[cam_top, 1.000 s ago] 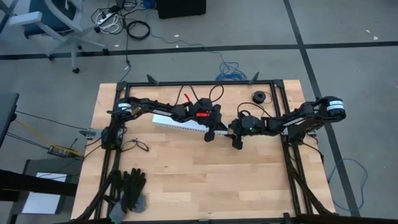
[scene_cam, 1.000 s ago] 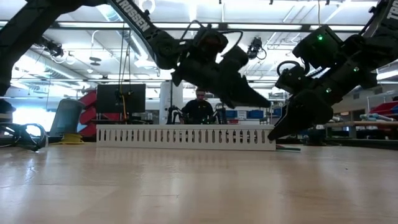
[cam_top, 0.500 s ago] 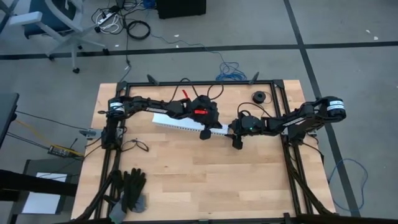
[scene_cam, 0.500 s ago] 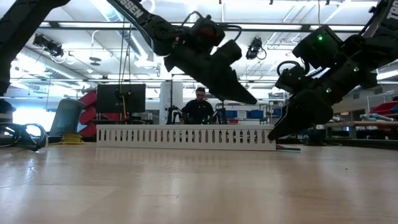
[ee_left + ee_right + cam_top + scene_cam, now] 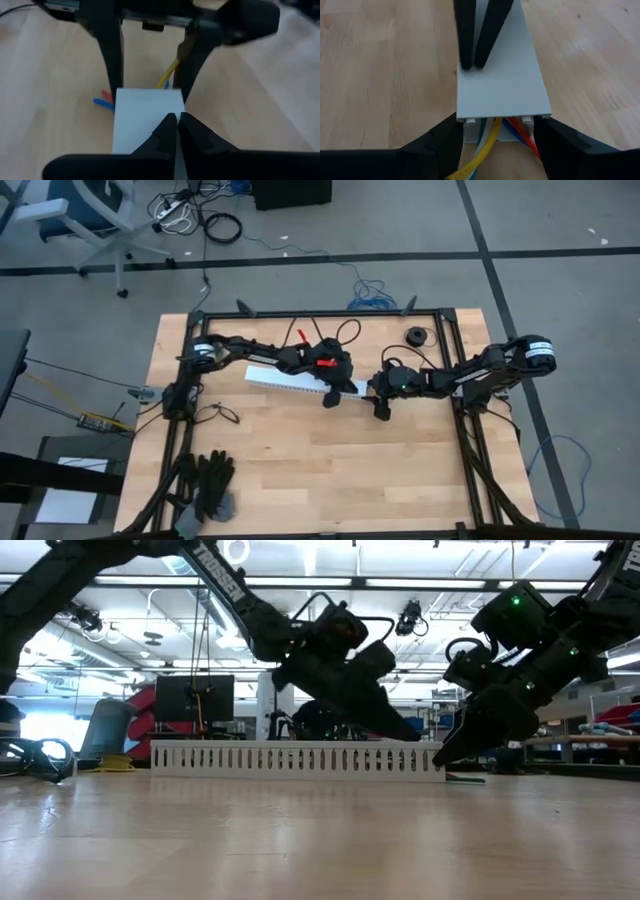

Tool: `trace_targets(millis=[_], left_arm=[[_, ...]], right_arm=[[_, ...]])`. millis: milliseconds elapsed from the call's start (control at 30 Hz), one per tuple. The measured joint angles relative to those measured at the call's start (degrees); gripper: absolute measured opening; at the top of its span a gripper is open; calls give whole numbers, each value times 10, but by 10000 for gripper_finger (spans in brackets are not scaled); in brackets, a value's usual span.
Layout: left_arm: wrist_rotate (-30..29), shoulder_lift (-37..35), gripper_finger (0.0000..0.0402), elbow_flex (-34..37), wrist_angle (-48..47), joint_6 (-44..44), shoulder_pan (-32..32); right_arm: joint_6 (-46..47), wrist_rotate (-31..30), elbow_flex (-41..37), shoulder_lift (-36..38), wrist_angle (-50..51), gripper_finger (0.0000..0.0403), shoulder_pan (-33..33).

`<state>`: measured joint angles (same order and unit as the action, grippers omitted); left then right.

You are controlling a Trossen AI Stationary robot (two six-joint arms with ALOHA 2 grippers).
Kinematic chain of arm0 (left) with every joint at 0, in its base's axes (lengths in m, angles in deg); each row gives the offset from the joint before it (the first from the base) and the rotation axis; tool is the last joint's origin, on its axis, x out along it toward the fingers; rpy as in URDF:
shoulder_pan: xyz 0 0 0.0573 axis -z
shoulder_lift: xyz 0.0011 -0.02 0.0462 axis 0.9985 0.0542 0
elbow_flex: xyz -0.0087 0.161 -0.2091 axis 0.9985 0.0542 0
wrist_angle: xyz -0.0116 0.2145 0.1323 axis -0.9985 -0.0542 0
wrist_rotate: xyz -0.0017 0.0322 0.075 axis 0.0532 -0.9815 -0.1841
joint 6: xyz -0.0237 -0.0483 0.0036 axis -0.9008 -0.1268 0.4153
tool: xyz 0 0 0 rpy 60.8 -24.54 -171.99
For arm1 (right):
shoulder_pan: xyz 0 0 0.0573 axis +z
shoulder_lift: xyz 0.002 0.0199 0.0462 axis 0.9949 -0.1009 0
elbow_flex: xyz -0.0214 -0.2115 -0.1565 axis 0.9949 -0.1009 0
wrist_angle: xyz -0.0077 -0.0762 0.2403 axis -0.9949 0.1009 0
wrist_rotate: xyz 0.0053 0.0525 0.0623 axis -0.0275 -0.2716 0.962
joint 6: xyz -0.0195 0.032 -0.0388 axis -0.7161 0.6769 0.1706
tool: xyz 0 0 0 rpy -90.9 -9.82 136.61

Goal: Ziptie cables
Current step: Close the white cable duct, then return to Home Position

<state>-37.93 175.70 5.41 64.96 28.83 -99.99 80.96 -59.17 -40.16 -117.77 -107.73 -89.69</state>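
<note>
A long white slotted channel (image 5: pixel 300 381) with a flat lid lies on the wooden table. The cables (image 5: pixel 492 142), yellow, white, red and blue, come out of its right end; the rest of them is hidden inside. My left gripper (image 5: pixel 330 396) is shut, its tips on the lid close to that end. My right gripper (image 5: pixel 373 396) stands at the same end with one finger on either side of the channel. My left gripper presses its shut fingertips (image 5: pixel 470 62) down on the channel's lid (image 5: pixel 145 117), near one long edge, a short way from the cable end. It slants down from the table's left side, along the channel. The channel lies flat on the table. My right gripper holds the channel's cable end (image 5: pixel 470 119) between its two fingers (image 5: pixel 447 140), one on each long side wall. It comes slanting down from the table's right, in line with the channel. The cables pass out between the fingers.
A pair of black gloves (image 5: pixel 212 478) lies near the front left corner. A small black roll (image 5: pixel 415 335) sits at the far right and a thin black loop (image 5: pixel 226 412) at the left. Black frame rails (image 5: pixel 320 316) border the table.
My left gripper, shut throughout, has drawn a little toward the table's left along the channel and then come down until its tips rest on the lid.
</note>
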Motion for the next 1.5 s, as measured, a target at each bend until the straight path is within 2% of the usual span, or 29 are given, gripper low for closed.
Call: trace_targets(millis=[200,333,633,767,1100,1300,1500], left_arm=[[-4,4,0,1,71,-11,4],[29,3,0,-25,122,-11,5],[42,2,0,-36,127,-16,1],[42,2,0,-36,124,-25,0],[43,-9,0,-36,106,-26,-10],[34,-58,0,-36,33,16,-20],[18,-99,0,-36,-58,52,-31]], right_arm=[[10,1,1,-1,-1,209,0],[15,0,1,0,-3,210,0],[17,-1,1,0,4,213,0],[19,-1,1,0,6,231,0],[12,-1,1,5,11,306,0],[-2,-25,1,58,39,318,0],[-7,-55,1,176,164,310,0]])
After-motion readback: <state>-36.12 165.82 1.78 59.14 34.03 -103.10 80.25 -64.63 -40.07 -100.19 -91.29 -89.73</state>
